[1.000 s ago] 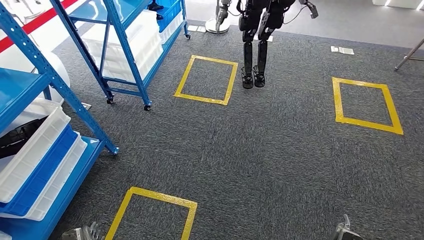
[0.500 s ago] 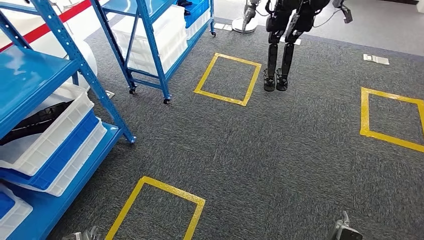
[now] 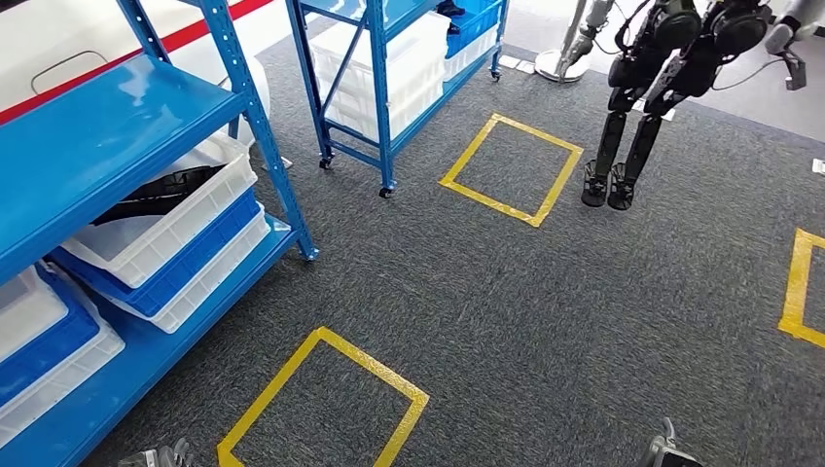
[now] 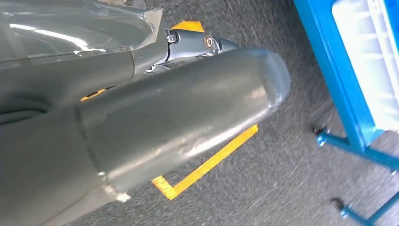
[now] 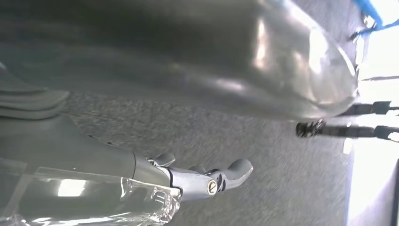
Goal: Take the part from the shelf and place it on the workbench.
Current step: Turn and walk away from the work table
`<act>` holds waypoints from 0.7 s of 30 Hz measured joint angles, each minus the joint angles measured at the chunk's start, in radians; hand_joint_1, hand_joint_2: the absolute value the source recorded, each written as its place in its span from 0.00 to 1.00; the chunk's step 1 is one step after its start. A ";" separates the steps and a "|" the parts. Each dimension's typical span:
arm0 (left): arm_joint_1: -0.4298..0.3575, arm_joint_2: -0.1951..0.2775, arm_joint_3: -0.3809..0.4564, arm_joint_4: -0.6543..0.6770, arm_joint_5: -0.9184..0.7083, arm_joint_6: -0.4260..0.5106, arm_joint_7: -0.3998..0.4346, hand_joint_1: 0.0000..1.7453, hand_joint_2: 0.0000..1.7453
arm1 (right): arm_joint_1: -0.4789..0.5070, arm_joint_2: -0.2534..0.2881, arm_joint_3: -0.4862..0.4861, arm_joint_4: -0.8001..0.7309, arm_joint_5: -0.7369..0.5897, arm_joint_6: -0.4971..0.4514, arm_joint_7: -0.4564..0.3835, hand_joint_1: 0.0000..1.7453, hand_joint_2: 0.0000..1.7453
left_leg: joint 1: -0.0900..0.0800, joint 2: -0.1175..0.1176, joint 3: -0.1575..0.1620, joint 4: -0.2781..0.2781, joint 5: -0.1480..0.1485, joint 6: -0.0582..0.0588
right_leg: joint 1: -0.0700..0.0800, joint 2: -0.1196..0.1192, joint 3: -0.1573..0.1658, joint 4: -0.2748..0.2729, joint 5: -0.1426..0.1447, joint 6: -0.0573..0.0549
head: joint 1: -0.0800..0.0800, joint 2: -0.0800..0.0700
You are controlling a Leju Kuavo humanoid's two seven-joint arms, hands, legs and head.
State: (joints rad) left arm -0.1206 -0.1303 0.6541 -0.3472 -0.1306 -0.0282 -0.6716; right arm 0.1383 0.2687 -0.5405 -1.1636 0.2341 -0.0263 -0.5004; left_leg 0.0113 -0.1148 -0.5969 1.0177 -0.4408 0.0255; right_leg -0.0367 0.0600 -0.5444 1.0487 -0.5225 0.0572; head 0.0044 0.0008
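A black part (image 3: pixel 156 195) lies in a white bin (image 3: pixel 190 224) on the lower level of the near blue shelf (image 3: pixel 107 136), at the left of the head view. Stacked under that bin are a blue bin (image 3: pixel 170 277) and another white one. My left hand (image 3: pixel 156 455) and right hand (image 3: pixel 667 449) peek in at the bottom edge, low at my sides and far from the shelf. The left wrist view has the left hand (image 4: pixel 179 117) over carpet, holding nothing, fingers (image 4: pixel 197 42) apart from the thumb. The right hand (image 5: pixel 188 61) is likewise empty.
A second blue rack (image 3: pixel 379 97) on wheels holds white and blue bins further back. Yellow tape squares (image 3: pixel 326 404) (image 3: pixel 511 170) mark the grey carpet. Another robot (image 3: pixel 632 126) with dark legs stands at the back right. More bins (image 3: pixel 39 341) sit low on the near shelf.
The whole picture has shifted right: my view has turned left toward the near shelf, which now takes up more of the left side. Both hands stay low at the bottom edge.
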 joint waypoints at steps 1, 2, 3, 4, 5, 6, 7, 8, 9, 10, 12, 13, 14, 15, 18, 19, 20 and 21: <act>0.000 0.001 0.000 0.000 0.002 0.000 0.000 0.00 0.00 | 0.000 -0.002 0.000 0.007 -0.002 0.000 -0.005 0.00 0.00 | -0.001 -0.010 -0.005 0.003 0.000 -0.007 | 0.001 0.009 0.007 -0.018 0.004 -0.007 | 0.000 0.000; 0.001 0.002 0.000 0.000 0.004 0.001 0.000 0.00 0.00 | -0.002 -0.003 0.001 0.012 -0.004 0.000 -0.008 0.00 0.00 | -0.001 -0.019 -0.009 0.003 0.002 -0.013 | 0.005 0.001 0.008 -0.018 0.007 -0.017 | -0.001 0.000; 0.003 0.003 0.000 0.000 0.005 0.002 -0.001 0.00 0.00 | -0.003 -0.004 0.003 0.016 -0.006 0.000 -0.010 0.00 0.00 | 0.002 -0.024 -0.012 0.002 0.005 -0.017 | 0.005 -0.010 0.010 -0.018 0.009 -0.025 | -0.002 0.000; 0.005 0.004 0.000 0.000 0.006 0.003 -0.001 0.00 0.00 | -0.005 -0.005 0.004 0.019 -0.008 0.000 -0.013 0.00 0.00 | 0.004 -0.013 -0.016 0.005 0.004 -0.021 | 0.004 -0.020 0.012 -0.019 0.013 -0.032 | -0.003 0.000; 0.006 0.004 0.000 0.001 0.007 0.003 -0.001 0.00 0.00 | -0.006 -0.006 0.006 0.022 -0.009 -0.001 -0.015 0.00 0.00 | 0.004 0.014 -0.025 0.022 -0.008 -0.024 | 0.004 -0.031 0.012 -0.020 0.016 -0.040 | -0.006 0.000; 0.004 0.005 0.000 0.001 0.009 0.004 -0.002 0.00 0.00 | -0.005 -0.007 0.007 0.024 -0.009 -0.001 -0.016 0.00 0.00 | 0.004 0.045 -0.039 0.052 -0.028 -0.026 | 0.004 -0.042 0.011 -0.021 0.017 -0.046 | -0.010 0.000; 0.002 0.004 0.000 0.001 0.012 0.004 -0.002 0.00 0.00 | -0.003 -0.008 0.008 0.026 -0.009 -0.002 -0.017 0.00 0.00 | 0.002 0.078 -0.065 0.109 -0.060 -0.028 | 0.008 -0.055 0.010 -0.021 0.017 -0.052 | -0.013 0.000; -0.001 0.004 0.000 0.001 0.014 0.004 -0.003 0.00 0.00 | -0.001 -0.008 0.008 0.029 -0.009 -0.003 -0.017 0.00 0.00 | 0.001 0.096 -0.096 0.173 -0.094 -0.030 | 0.012 -0.069 0.009 -0.021 0.017 -0.057 | -0.016 0.000; -0.001 0.004 0.000 0.001 0.015 0.004 -0.003 0.00 0.00 | 0.000 -0.009 0.008 0.031 -0.010 -0.004 -0.017 0.00 0.00 | 0.002 0.102 -0.125 0.235 -0.119 -0.031 | 0.015 -0.082 0.008 -0.021 0.016 -0.060 | -0.016 0.000; 0.000 0.004 0.000 0.001 0.016 0.003 -0.003 0.00 0.00 | 0.000 -0.009 0.008 0.033 -0.010 -0.005 -0.017 0.00 0.00 | 0.002 0.105 -0.145 0.280 -0.133 -0.031 | 0.018 -0.097 0.007 -0.021 0.015 -0.062 | -0.016 0.000; 0.003 0.003 0.000 0.002 0.018 0.003 -0.003 0.00 0.00 | -0.002 -0.010 0.008 0.035 -0.010 -0.005 -0.017 0.00 0.00 | 0.001 0.112 -0.128 0.255 -0.103 -0.027 | 0.022 -0.124 0.008 -0.020 0.012 -0.065 | -0.017 0.000; 0.002 0.003 0.000 0.002 0.019 0.003 -0.003 0.00 0.00 | -0.004 -0.010 0.009 0.036 -0.010 -0.005 -0.017 0.00 0.00 | -0.001 0.125 -0.092 0.192 -0.071 -0.020 | 0.024 -0.137 0.010 -0.021 0.011 -0.066 | -0.017 0.000; 0.001 0.004 0.000 0.002 0.019 0.003 -0.003 0.00 0.00 | -0.006 -0.010 0.010 0.036 -0.010 -0.005 -0.017 0.00 0.00 | -0.007 0.153 -0.053 0.122 -0.046 -0.012 | 0.028 -0.148 0.012 -0.020 0.009 -0.066 | -0.017 0.000; -0.002 0.004 0.000 0.001 0.020 0.003 -0.003 0.00 0.00 | -0.008 -0.010 0.012 0.036 -0.010 -0.006 -0.017 0.00 0.00 | -0.014 0.177 -0.023 0.065 -0.030 -0.004 | 0.032 -0.158 0.013 -0.020 0.007 -0.065 | -0.017 0.000; -0.007 0.004 0.000 0.001 0.023 0.003 -0.004 0.00 0.00 | -0.012 -0.012 0.015 0.037 -0.010 -0.006 -0.017 0.00 0.00 | -0.028 0.186 -0.003 0.013 -0.023 0.010 | 0.038 -0.193 0.018 -0.023 0.003 -0.056 | -0.016 0.000; -0.006 0.004 0.000 0.001 0.025 0.003 -0.004 0.00 0.00 | -0.014 -0.013 0.016 0.038 -0.011 -0.006 -0.017 0.00 0.00 | -0.025 0.173 0.001 0.004 -0.017 0.014 | 0.042 -0.203 0.021 -0.024 0.001 -0.053 | -0.016 0.000; -0.006 0.003 0.000 0.001 0.026 0.003 -0.004 0.00 0.00 | -0.017 -0.014 0.018 0.038 -0.011 -0.007 -0.017 0.00 0.00 | -0.022 0.160 0.008 -0.007 -0.010 0.017 | 0.043 -0.194 0.019 -0.017 -0.005 -0.049 | -0.015 0.000; -0.006 0.001 0.000 0.001 0.027 0.004 -0.004 0.00 0.00 | -0.019 -0.016 0.019 0.039 -0.011 -0.008 -0.017 0.00 0.00 | -0.018 0.149 0.015 -0.018 -0.003 0.021 | 0.044 -0.171 0.010 0.006 -0.018 -0.047 | -0.014 0.000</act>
State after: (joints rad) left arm -0.1266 -0.1292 0.6539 -0.3463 -0.1038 -0.0245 -0.6760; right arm 0.1193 0.2525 -0.5219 -1.1247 0.2231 -0.0340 -0.5178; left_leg -0.0065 0.0343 -0.5819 0.9995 -0.4435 0.0469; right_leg 0.0069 -0.1105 -0.5349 1.0548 -0.5407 0.0103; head -0.0094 0.0008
